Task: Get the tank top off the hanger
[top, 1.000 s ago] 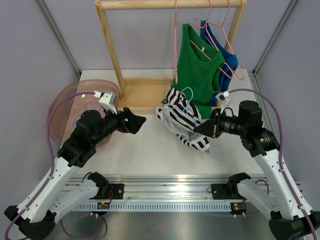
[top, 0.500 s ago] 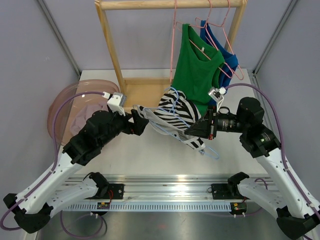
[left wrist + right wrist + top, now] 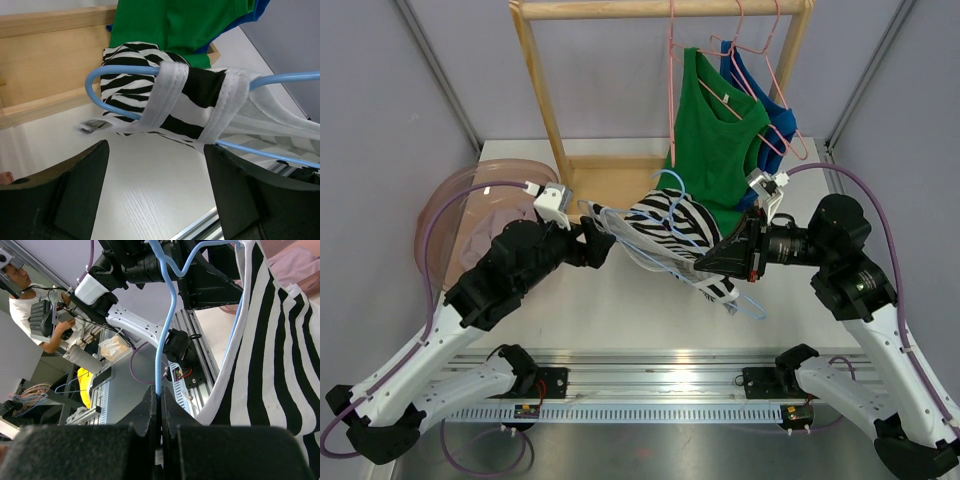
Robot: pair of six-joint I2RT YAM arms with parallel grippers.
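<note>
A black-and-white striped tank top [image 3: 672, 226] hangs on a light blue wire hanger [image 3: 745, 303], held up above the table between my two arms. My right gripper [image 3: 720, 262] is shut on the hanger's wire [image 3: 161, 347]; the striped top [image 3: 280, 385] drapes to its left. My left gripper [image 3: 603, 243] is open at the top's left end. In the left wrist view the top [image 3: 165, 102] and the hanger's loop [image 3: 95, 82] are just beyond my fingers [image 3: 250, 195], with nothing between them.
A wooden rack [image 3: 585, 185] stands at the back with a green top [image 3: 715, 140] and a blue top [image 3: 775, 115] on pink hangers. A pink tub [image 3: 455, 205] sits at the left, behind my left arm. Grey walls close both sides.
My right gripper has lifted the hanger and striped top off the table. My left gripper has barely moved, still open.
</note>
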